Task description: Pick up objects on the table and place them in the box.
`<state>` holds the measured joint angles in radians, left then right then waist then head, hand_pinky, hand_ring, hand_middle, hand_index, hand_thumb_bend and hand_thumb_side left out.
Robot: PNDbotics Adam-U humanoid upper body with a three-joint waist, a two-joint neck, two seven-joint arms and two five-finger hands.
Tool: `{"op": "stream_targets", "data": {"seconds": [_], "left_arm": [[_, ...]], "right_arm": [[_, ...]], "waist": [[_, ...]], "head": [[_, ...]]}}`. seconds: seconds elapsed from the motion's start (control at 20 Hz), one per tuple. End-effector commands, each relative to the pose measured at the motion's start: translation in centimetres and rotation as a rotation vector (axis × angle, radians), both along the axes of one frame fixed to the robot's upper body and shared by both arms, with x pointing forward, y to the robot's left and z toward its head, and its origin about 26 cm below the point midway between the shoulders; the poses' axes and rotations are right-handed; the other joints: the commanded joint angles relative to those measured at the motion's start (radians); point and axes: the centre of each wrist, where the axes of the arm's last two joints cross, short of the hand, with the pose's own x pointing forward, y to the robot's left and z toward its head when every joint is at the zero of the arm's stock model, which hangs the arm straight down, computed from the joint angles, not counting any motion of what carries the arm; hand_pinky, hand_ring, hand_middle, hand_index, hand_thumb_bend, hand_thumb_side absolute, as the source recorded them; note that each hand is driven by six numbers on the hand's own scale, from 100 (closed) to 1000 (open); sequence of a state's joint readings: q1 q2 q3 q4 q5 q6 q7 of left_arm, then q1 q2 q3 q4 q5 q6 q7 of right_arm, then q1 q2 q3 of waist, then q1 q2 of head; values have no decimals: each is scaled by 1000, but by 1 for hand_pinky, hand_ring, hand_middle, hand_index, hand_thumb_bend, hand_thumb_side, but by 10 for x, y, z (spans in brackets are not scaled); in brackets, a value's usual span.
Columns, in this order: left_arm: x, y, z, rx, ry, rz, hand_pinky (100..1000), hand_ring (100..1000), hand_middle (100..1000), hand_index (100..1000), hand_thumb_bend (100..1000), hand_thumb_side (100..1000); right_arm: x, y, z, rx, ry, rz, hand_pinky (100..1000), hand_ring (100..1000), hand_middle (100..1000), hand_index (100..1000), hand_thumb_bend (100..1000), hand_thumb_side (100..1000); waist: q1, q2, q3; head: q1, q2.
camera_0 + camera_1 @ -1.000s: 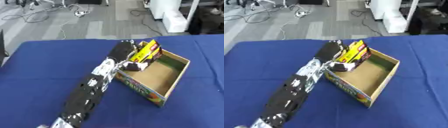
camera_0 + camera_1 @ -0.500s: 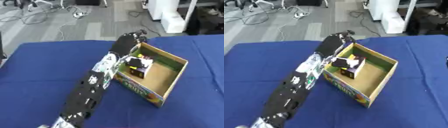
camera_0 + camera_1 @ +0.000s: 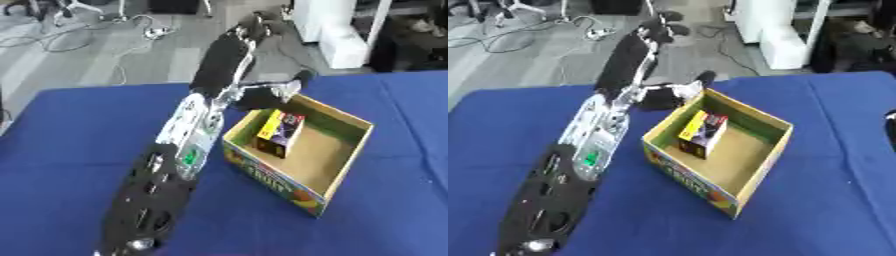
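Left hand (image 3: 254, 27) raised past the desk's (image 3: 79, 125) far edge, fingers relaxed and empty, yellow-and-black packet (image 3: 280, 132) standing against the box's (image 3: 346, 170) far-left wall, box print unreadable

Print on the box (image 3: 271, 179) seems unreadable.
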<state>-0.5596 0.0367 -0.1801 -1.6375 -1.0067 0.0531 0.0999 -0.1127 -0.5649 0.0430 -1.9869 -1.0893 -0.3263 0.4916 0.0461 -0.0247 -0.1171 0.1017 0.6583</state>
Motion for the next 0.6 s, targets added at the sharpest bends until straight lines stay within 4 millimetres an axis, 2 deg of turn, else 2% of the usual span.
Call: {"op": "stream_targets", "data": {"seconds": [0.05,0.15,0.3,0.45,0.6], "left_arm": [[-20,11,22,-9,45,78,355,598,793,773,364,661],[-34,19,26,-6,61,114,338,578,776,768,339,680],[-51,28,33,-88,-30,120,329,531,737,761,343,679],[-55,30,30,-163,-77,99,296,501,711,743,328,684],[-54,30,29,-201,-101,79,274,474,686,726,334,670]], "right_arm": [[-2,-4,8,-29,-28,-11,141,298,383,480,100,1000],[-2,-5,7,-29,-29,-20,141,298,383,480,100,1000],[-4,-8,4,-28,-31,-41,141,298,383,480,100,1000],[-6,-9,0,-29,-31,-61,141,298,383,480,100,1000],[-7,-9,-1,-31,-36,-69,141,298,384,480,100,1000]], "waist": [[-8,-9,6],[-10,-8,13],[-16,-6,29],[-20,-5,44],[-22,-3,54]], "head": [[29,-14],[32,-11],[24,-2],[30,18],[43,21]]}}
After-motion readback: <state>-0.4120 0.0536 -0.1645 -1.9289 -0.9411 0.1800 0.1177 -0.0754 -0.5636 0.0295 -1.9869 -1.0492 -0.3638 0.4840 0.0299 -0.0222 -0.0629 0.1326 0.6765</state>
